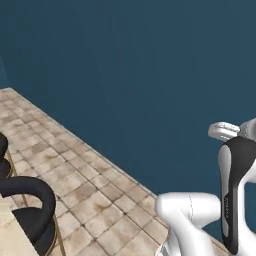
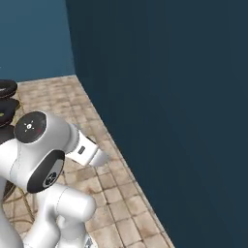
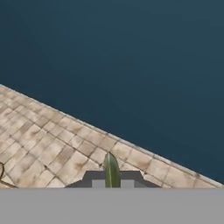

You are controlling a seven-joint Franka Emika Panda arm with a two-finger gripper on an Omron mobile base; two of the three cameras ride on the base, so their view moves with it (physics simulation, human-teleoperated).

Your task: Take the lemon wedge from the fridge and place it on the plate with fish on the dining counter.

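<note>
Jaws clamped on a green lemon wedge (image 3: 111,171), tan tiled floor (image 3: 48,140), dark blue wall (image 3: 131,61)

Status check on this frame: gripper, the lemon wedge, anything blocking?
Gripper shut on a thin green-yellow sliver, likely the lemon wedge. Facing dark blue wall and tiled floor. Black stools at left; nothing directly ahead but the wall.

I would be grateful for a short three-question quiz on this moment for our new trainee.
1. True or false: the gripper is shut on a thin green-yellow wedge.
2. What covers the floor? A) carpet B) beige tiles C) bare concrete
3. Fill in: the wall facing the robot is dark ____.

Key: 1 true; 2 B; 3 blue. The black stool stands at the left.
</note>
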